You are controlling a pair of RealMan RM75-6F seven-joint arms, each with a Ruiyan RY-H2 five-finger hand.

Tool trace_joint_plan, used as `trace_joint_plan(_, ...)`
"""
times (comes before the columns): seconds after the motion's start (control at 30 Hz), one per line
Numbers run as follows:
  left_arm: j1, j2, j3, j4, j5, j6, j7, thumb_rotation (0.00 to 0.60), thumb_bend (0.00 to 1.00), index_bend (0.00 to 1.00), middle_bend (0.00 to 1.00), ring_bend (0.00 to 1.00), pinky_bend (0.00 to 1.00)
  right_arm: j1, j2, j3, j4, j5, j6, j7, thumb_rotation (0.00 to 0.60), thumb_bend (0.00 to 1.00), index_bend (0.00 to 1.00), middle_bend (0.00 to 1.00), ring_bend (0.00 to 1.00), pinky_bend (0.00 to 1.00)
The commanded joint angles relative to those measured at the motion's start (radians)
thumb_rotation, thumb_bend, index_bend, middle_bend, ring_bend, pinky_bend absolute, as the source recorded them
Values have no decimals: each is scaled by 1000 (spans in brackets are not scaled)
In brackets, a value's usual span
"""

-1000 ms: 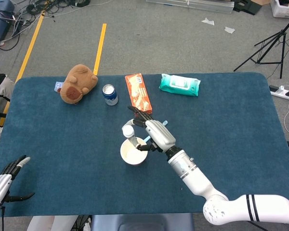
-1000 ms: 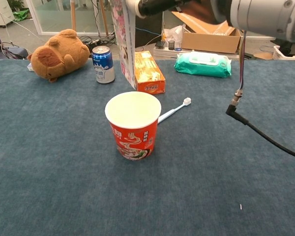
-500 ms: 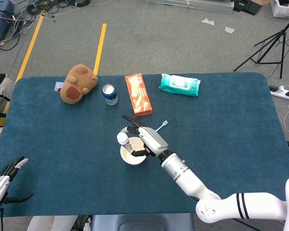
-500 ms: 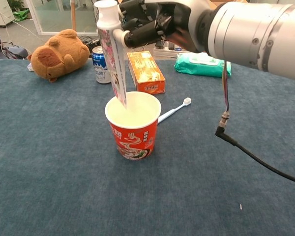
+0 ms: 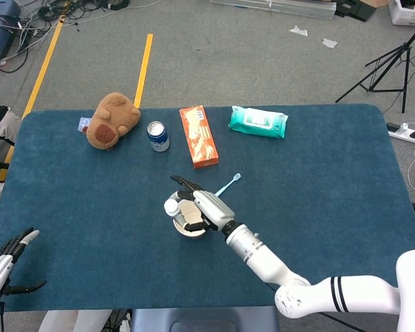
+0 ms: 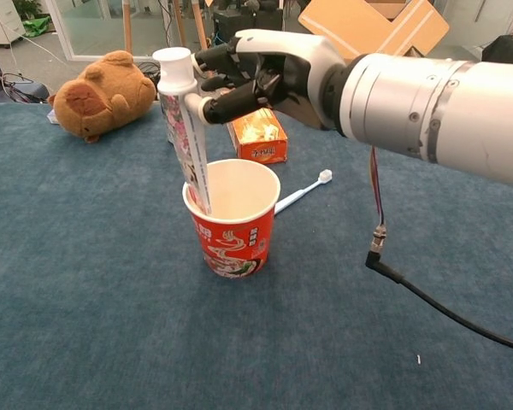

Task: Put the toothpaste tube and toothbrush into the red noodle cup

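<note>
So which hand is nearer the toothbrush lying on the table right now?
Right. The right hand holds the toothpaste tube over the red noodle cup, just beside the toothbrush. The left hand is far off at the table's near left corner.

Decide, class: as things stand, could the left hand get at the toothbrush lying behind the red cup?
Probably not. The left hand sits at the table's near left corner, while the toothbrush lies beyond the red noodle cup, where the right hand holds the toothpaste tube.
</note>
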Motion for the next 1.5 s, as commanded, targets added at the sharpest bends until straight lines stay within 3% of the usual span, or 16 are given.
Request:
trace_joint_plan(0.03, 1, -1, 0, 2, 0, 0, -1, 600, 0, 0, 0, 0, 0, -1, -6, -5, 8, -3, -5, 9, 600, 459, 563, 0, 0, 58)
trace_joint_plan(0.73, 4, -8, 5, 12, 0, -9, -4, 600, 0, 0, 0, 0, 0, -41, -79, -38, 140, -108, -76, 187, 600, 460, 564, 0, 0, 58)
trace_joint_plan(1.5, 6, -8, 9, 15, 3, -14, -8, 600, 0, 0, 0, 0, 0, -69, -112, -49, 215, -165, -109, 272, 600, 460, 564, 0, 0, 58)
